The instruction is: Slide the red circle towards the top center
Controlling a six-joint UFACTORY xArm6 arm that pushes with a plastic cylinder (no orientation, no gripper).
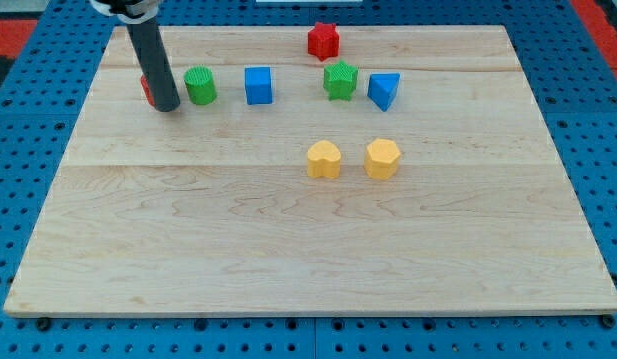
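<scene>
The red circle (pixel 146 90) sits near the board's upper left and is mostly hidden behind my rod; only its left edge shows. My tip (pixel 167 106) rests on the board right in front of the red circle, at its near side. A red star (pixel 324 41) stands near the top centre of the board.
A blue cube (pixel 258 86) lies right of the green circle. A green star (pixel 340 80) and a blue triangle (pixel 384 90) lie below the red star. A yellow heart (pixel 324 160) and a yellow hexagon (pixel 382 159) sit mid-board. The wooden board (pixel 288 249) lies on a blue pegboard.
</scene>
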